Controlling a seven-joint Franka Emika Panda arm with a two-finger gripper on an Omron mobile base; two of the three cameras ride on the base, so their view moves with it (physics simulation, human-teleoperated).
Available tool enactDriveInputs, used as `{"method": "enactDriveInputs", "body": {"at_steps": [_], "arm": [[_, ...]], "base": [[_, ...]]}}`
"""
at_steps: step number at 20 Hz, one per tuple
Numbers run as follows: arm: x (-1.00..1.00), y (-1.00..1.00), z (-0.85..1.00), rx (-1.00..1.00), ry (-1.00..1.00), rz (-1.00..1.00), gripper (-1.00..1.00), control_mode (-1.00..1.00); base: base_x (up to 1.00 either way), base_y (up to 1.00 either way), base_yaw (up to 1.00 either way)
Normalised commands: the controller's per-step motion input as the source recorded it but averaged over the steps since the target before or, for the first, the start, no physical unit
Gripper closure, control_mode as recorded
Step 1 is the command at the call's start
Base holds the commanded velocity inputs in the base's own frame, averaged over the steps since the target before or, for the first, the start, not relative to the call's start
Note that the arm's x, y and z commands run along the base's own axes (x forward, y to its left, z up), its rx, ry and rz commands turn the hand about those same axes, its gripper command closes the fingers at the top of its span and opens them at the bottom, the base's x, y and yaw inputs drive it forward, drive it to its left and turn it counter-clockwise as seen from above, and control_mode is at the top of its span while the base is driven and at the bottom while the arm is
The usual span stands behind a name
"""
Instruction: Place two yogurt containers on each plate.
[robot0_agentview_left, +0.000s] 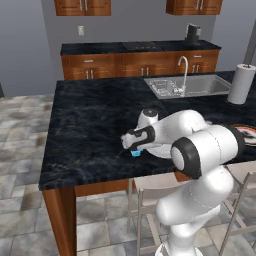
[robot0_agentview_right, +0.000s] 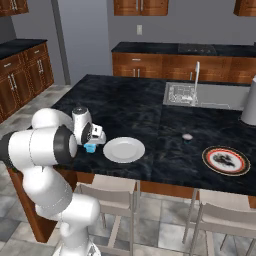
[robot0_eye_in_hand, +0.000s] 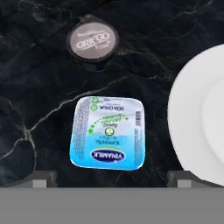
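Note:
The light blue yogurt cup (robot0_eye_in_hand: 107, 133) stands on the black counter directly under my gripper (robot0_eye_in_hand: 111, 178), whose fingertips (robot0_eye_in_hand: 41, 177) are spread wide on either side of it without touching; the gripper is open. A dark cup with a grey top (robot0_eye_in_hand: 92, 41) sits just beyond the blue one. The white plate (robot0_eye_in_hand: 201, 118) lies close beside the blue cup. From the base, my gripper (robot0_agentview_right: 95, 139) hovers over the blue cup (robot0_agentview_right: 90, 147), left of the white plate (robot0_agentview_right: 124, 149). Another grey-topped cup (robot0_agentview_right: 187, 136) stands near the patterned plate (robot0_agentview_right: 226, 160). My gripper (robot0_agentview_left: 132, 145) is low above the blue cup (robot0_agentview_left: 135, 152).
A sink (robot0_agentview_left: 185, 86) with a tall faucet is set into the counter's far side, and a paper towel roll (robot0_agentview_left: 241, 83) stands to its right. Stools (robot0_agentview_right: 112, 197) line the counter's near edge. The blue cup is close to that edge.

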Motion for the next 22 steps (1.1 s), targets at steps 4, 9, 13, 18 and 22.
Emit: {"method": "enactDriveInputs", "body": {"at_steps": [4,9,13,18,22], "arm": [[0.29,0.01,-0.14,-0.04,0.02,0.0,-1.0,-1.0],[0.23,0.0,-0.1,-0.03,0.02,0.0,-1.0,-1.0],[0.13,0.02,-0.06,0.0,0.02,0.0,-1.0,-1.0],[0.0,0.04,-0.1,0.0,0.06,0.0,-1.0,-1.0],[0.0,0.04,-0.09,0.0,0.04,0.0,-1.0,-1.0]], "base": [[0.0,0.0,0.0],[0.0,0.0,0.0],[0.0,0.0,0.0],[0.0,0.0,0.0],[0.0,0.0,0.0]]}}
